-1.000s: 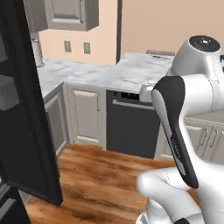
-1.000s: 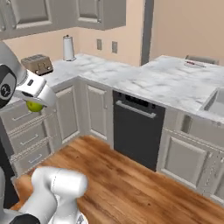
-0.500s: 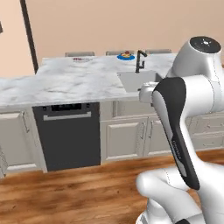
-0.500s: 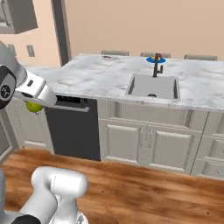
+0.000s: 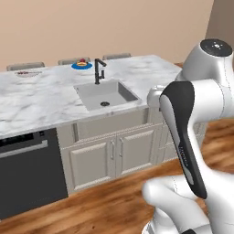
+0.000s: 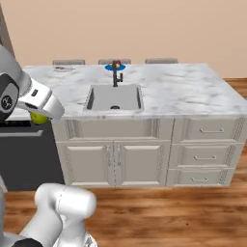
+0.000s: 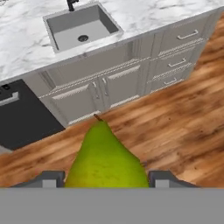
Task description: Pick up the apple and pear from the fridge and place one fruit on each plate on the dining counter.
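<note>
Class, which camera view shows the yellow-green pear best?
The hand view: the yellow-green pear sits large and close, stem showing, between the jaws. The right base view gives just a small green patch under the white hand.

Pear: yellow-green skin with a brown stem. Fingers: dark grey. Dining worktop: white marble with grey veining, on a pale grey base. Sink: grey basin; faucet: black. Far plate: bright blue, carrying a red apple. Second plate: pale whitish-grey. Dishwasher front: black. Floor: warm brown wood planks. Wall: plain peach-tan.
</note>
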You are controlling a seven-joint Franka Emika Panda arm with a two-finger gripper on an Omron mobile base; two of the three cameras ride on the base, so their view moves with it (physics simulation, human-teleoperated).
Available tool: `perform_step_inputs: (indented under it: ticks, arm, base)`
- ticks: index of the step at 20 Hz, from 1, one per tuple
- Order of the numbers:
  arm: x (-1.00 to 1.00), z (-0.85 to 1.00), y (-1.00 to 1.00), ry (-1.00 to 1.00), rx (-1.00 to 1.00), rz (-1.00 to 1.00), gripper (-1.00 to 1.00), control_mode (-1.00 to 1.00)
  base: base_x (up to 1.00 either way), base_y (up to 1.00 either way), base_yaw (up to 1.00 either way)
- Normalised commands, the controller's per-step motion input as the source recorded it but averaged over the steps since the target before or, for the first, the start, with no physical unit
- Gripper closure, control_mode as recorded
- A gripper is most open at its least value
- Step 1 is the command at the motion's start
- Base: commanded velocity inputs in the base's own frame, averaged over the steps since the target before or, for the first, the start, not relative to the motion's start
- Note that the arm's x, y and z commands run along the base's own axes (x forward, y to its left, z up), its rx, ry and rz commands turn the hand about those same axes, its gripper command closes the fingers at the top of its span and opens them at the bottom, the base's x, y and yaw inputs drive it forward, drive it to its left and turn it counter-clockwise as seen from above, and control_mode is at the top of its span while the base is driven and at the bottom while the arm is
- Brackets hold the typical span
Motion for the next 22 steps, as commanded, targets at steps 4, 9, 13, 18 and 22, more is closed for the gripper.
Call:
perform_step_inputs:
  ticks: [4, 9, 13, 18, 22]
  arm:
    - [0.0, 0.0, 0.0, 0.0, 0.0, 0.0, 1.0, 1.0]
    - [0.0, 0.0, 0.0, 0.0, 0.0, 0.0, 1.0, 1.0]
    - [0.0, 0.0, 0.0, 0.0, 0.0, 0.0, 1.0, 1.0]
    - [0.0, 0.0, 0.0, 0.0, 0.0, 0.0, 1.0, 1.0]
    - [0.0, 0.0, 0.0, 0.0, 0.0, 0.0, 1.0, 1.0]
  base:
    - [1.0, -0.78, 0.0]
    - [0.75, -0.98, 0.05]
    - [0.68, -1.0, 0.13]
    - [0.51, -1.0, 0.16]
    - [0.37, -1.0, 0.13]
